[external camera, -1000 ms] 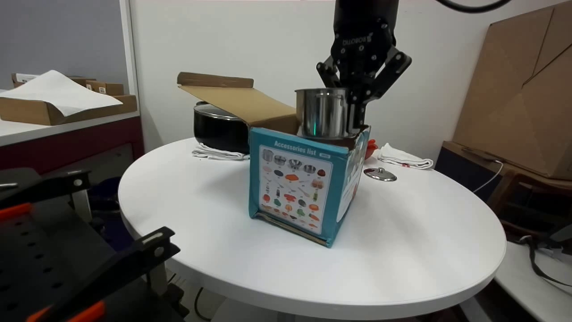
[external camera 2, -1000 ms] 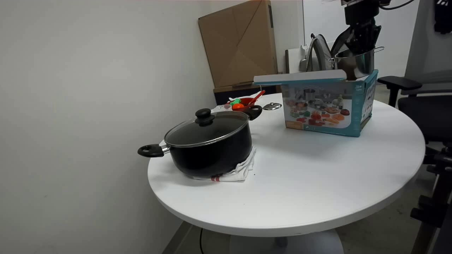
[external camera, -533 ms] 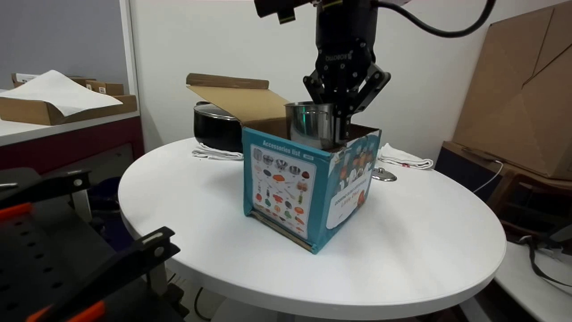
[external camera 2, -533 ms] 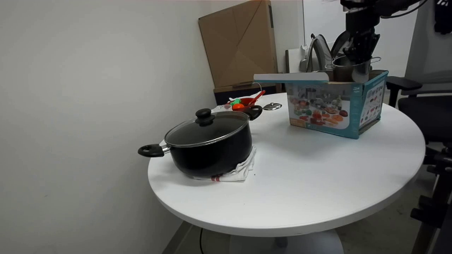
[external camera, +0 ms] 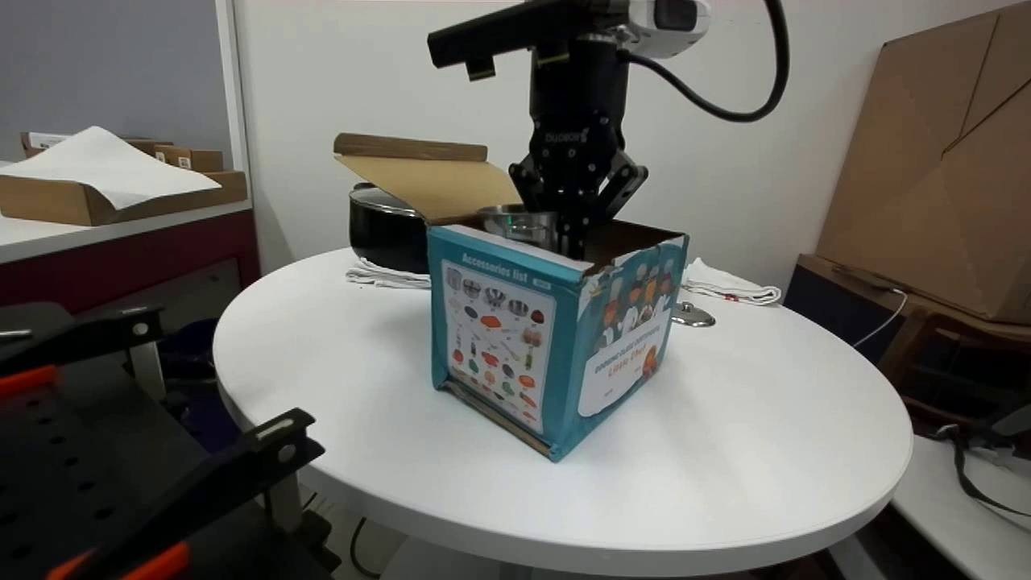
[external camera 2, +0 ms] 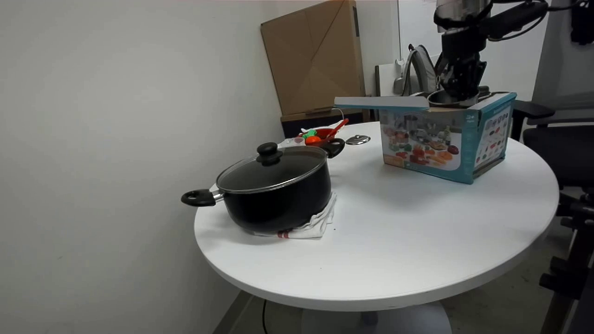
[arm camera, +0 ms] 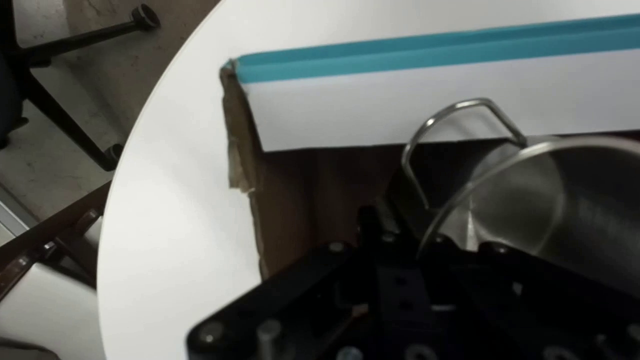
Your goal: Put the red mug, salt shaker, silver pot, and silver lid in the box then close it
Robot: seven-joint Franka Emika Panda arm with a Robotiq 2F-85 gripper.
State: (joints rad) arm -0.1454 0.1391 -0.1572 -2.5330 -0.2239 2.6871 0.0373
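Observation:
My gripper [external camera: 570,238] is shut on the wall of the silver pot [external camera: 515,223]. The pot is upright and partly down inside the open box [external camera: 495,346], with its rim just above the box's edge; it also shows in an exterior view [external camera 2: 441,98] and the wrist view [arm camera: 590,210], where its wire handle stands out. The fingertips are dark and partly hidden inside the box. The box's large flap [external camera: 435,181] stands open. The silver lid [external camera 2: 358,139] lies on the table beyond the box and is partly hidden in an exterior view [external camera: 693,315]. The red mug and salt shaker are not visible.
The white round table [external camera: 725,451] carries a large black lidded pot [external camera 2: 274,195] on a cloth. A red bowl [external camera 2: 328,134] with toy food and a red utensil stands near the wall. A folded white cloth [external camera: 729,282] lies near the lid. Large brown cartons [external camera: 942,161] stand behind.
My gripper has lowered the silver pot from above the box's rim into it. The box has shifted and turned slightly on the table. The arm has moved left in both exterior views.

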